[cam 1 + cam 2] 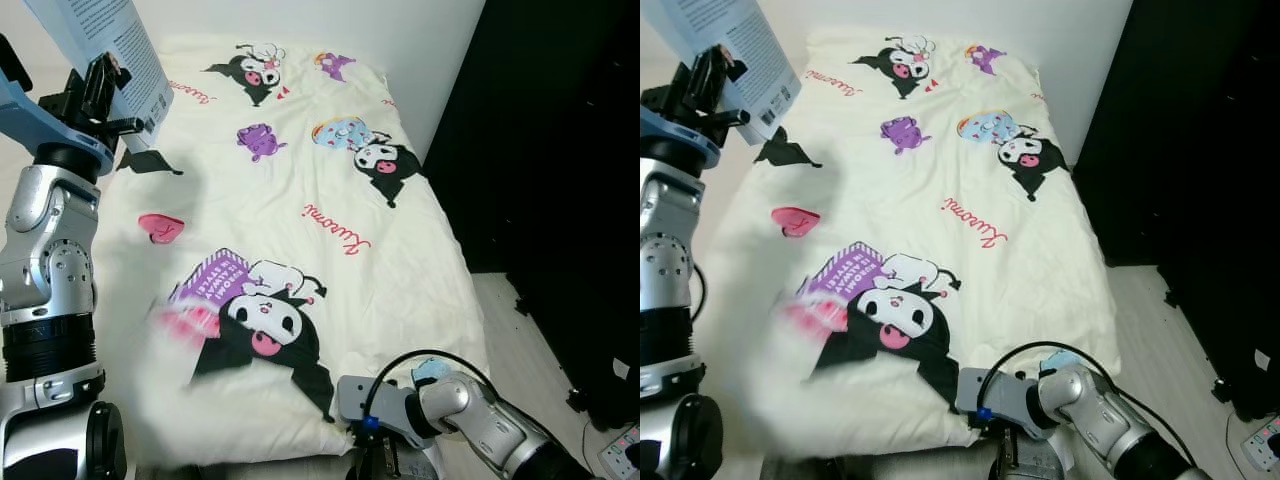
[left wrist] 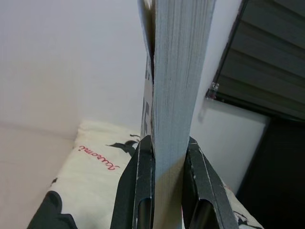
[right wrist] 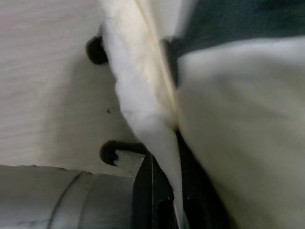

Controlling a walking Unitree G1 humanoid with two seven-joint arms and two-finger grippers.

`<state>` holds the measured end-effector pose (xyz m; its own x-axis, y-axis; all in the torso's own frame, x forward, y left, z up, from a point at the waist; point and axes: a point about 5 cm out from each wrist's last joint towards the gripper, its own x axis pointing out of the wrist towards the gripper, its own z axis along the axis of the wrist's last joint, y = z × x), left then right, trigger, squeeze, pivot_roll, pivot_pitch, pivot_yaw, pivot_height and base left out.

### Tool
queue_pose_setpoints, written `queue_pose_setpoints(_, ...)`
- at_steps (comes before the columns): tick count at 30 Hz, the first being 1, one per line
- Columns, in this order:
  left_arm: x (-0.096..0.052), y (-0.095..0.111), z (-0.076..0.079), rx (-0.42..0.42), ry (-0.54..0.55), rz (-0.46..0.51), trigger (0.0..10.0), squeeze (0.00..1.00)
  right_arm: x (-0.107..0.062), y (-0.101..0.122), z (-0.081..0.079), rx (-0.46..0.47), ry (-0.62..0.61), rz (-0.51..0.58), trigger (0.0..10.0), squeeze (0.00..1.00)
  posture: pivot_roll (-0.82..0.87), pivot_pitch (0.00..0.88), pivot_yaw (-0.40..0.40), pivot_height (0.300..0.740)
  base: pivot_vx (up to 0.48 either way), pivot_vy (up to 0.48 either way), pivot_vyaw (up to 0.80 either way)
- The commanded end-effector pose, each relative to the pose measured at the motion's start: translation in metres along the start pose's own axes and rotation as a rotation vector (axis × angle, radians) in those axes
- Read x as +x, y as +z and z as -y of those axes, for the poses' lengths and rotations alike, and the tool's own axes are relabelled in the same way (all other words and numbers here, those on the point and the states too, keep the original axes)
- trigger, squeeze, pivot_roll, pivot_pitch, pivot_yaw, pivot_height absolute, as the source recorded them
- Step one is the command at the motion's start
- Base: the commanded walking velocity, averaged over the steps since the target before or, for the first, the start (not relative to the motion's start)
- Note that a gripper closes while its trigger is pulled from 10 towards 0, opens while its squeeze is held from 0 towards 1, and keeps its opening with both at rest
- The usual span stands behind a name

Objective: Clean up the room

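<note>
Overhead, raised left gripper (image 2: 164,157) pinches book (image 1: 110,45); right gripper (image 3: 167,186) clamps blanket (image 1: 300,200).

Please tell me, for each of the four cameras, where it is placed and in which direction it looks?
Left eye view: on the head, looking forward and down at the bed's cartoon-print blanket; the left gripper holds up a book.
Right eye view: the head's other eye, same scene; the right arm reaches low at the blanket's near edge.
Left wrist view: along the fingers clamping the book's page edge, toward the wall.
Right wrist view: along the right gripper, pinching the blanket's edge.
Both wrist views share the blanket with the eyes.
</note>
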<state>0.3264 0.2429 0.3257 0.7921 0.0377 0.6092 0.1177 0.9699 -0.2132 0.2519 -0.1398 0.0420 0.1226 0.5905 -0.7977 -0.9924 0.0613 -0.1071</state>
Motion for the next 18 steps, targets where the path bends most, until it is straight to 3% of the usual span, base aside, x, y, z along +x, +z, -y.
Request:
queue_pose_setpoints(1, -0.001, 0.000, 0.002, 0.010, -0.011, 0.022, 0.0, 0.00, 0.002, -0.024, -0.007, 0.041, -0.002, -0.101, 10.0, 0.00, -0.05, 0.090, -0.078, 0.485, 0.000, 0.000, 0.00)
queue_pose_setpoints(3, 0.000, -0.001, 0.003, 0.016, -0.014, 0.023, 0.0, 0.00, 0.001, -0.024, 0.000, 0.044, -0.050, -0.095, 10.0, 0.00, -0.04, 0.087, -0.078, 0.485, 0.000, 0.000, 0.00)
queue_pose_setpoints(4, 0.000, -0.003, 0.004, 0.032, -0.019, 0.017, 0.0, 0.00, 0.000, -0.023, 0.005, 0.056, -0.090, -0.076, 10.0, 0.40, -0.04, 0.084, -0.076, 0.485, 0.000, 0.000, 0.00)
queue_pose_setpoints(6, 0.000, -0.003, 0.004, 0.032, -0.019, 0.017, 0.0, 0.00, 0.000, -0.023, 0.005, 0.056, -0.090, -0.076, 10.0, 0.40, -0.04, 0.084, -0.076, 0.485, 0.000, 0.000, 0.00)
queue_pose_setpoints(7, -0.001, -0.007, 0.005, 0.057, -0.029, 0.007, 0.0, 0.00, -0.001, -0.021, 0.010, 0.082, -0.122, -0.046, 10.0, 1.00, -0.04, 0.076, -0.075, 0.485, 0.000, 0.000, 0.00)
queue_pose_setpoints(10, -0.002, -0.011, 0.005, 0.083, -0.037, -0.009, 0.0, 0.00, -0.003, -0.018, 0.013, 0.117, -0.143, -0.002, 10.0, 1.00, -0.04, 0.073, -0.075, 0.485, 0.000, 0.000, 0.00)
queue_pose_setpoints(11, -0.006, -0.024, 0.002, 0.150, -0.045, -0.057, 0.0, 0.00, -0.009, -0.010, 0.018, 0.207, -0.165, 0.113, 10.0, 1.00, -0.05, 0.061, -0.076, 0.485, 0.000, 0.000, 0.00)
queue_pose_setpoints(13, -0.006, -0.024, 0.002, 0.150, -0.045, -0.057, 0.0, 0.00, -0.009, -0.010, 0.018, 0.207, -0.165, 0.113, 10.0, 1.00, -0.05, 0.061, -0.076, 0.485, 0.000, 0.000, 0.00)
queue_pose_setpoints(14, -0.014, -0.041, -0.006, 0.236, -0.040, -0.128, 0.0, 0.00, -0.019, -0.002, 0.021, 0.309, -0.157, 0.256, 10.0, 1.00, -0.06, 0.049, -0.075, 0.485, 0.000, 0.000, 0.00)
queue_pose_setpoints(18, -0.023, -0.055, -0.013, 0.297, -0.028, -0.187, 0.0, 0.00, -0.032, 0.001, 0.014, 0.364, -0.089, 0.350, 10.0, 1.00, -0.06, 0.042, -0.076, 0.485, 0.000, 0.000, 0.00)
